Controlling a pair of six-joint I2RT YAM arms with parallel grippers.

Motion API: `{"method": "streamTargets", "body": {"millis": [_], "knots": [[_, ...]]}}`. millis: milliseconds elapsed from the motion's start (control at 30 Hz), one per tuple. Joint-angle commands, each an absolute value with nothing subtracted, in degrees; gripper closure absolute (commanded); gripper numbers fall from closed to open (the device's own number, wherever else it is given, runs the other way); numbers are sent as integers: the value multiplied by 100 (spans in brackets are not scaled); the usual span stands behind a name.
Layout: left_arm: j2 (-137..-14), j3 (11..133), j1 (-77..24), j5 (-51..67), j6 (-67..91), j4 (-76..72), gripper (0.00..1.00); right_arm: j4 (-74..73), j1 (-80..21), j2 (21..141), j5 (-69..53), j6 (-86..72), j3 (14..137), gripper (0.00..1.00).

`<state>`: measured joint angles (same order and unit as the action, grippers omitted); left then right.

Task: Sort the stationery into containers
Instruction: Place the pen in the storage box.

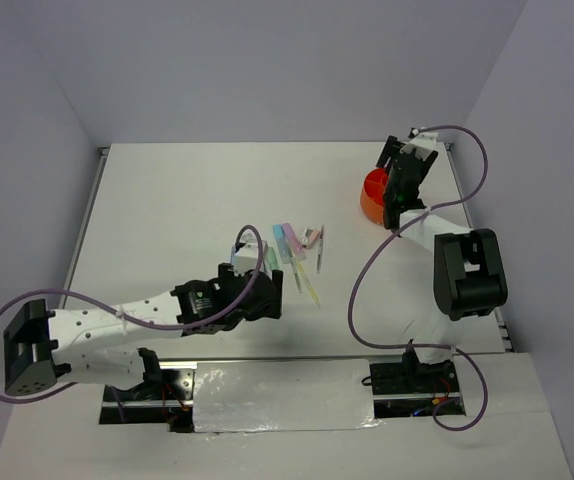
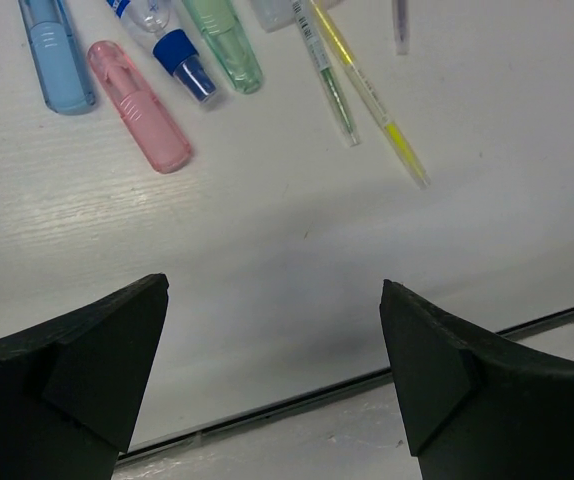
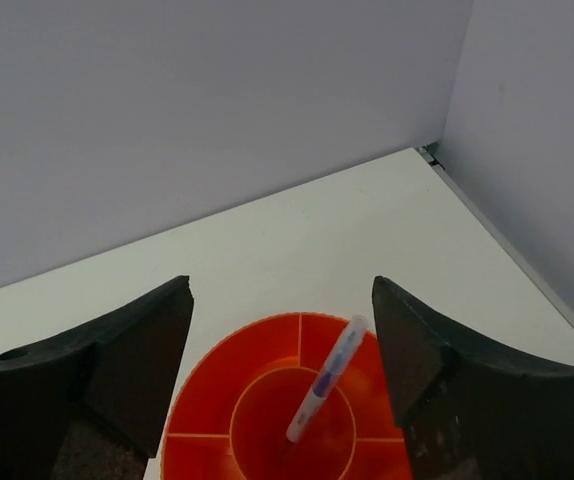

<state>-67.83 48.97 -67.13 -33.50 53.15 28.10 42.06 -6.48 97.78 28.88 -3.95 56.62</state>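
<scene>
On my left, the left hand [image 2: 274, 288] hangs low over the desk [image 1: 187, 200], about midway along it and closer to the near edge. Its fingers are spread as wide as they go, with nothing between them. Just beyond its fingertips the loose stationery lies in a row: a blue marker [image 2: 55, 55], a pink marker [image 2: 139, 106] beside it, a clear piece with a dark blue cap [image 2: 172, 45], and a green marker [image 2: 224, 45]. Next come a thin green pen [image 2: 327, 85] and a thin yellow pen [image 2: 372, 100] close alongside each other, then a purple pen [image 2: 399, 25], mostly cut off by the frame.

Over by the right edge, toward the far right corner, the right hand [image 3: 279, 290] hovers above the orange pot [image 3: 217, 400], fingers well apart and gripping nothing. Below it a white pen with purple markings [image 3: 325, 380] leans tilted in the pot's round middle compartment, clear of both fingers.
</scene>
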Motion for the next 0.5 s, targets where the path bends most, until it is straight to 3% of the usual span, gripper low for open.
{"method": "streamTargets", "body": {"millis": [0, 133, 333, 467], "knots": [[-7048, 5334, -6601, -3507, 5721, 2742, 1, 4124, -633, 9256, 2787, -667, 5651, 20], [-7610, 5712, -6548, -3559, 5905, 2715, 1, 3263, -633, 8623, 2611, -1027, 5932, 16], [-9180, 6659, -6337, -3568, 6677, 3205, 2, 709, -668, 7088, 1892, -2370, 6170, 15], [-10123, 7434, -6223, -3604, 6960, 3654, 13, -498, -720, 6224, 1092, -2935, 5812, 16]]}}
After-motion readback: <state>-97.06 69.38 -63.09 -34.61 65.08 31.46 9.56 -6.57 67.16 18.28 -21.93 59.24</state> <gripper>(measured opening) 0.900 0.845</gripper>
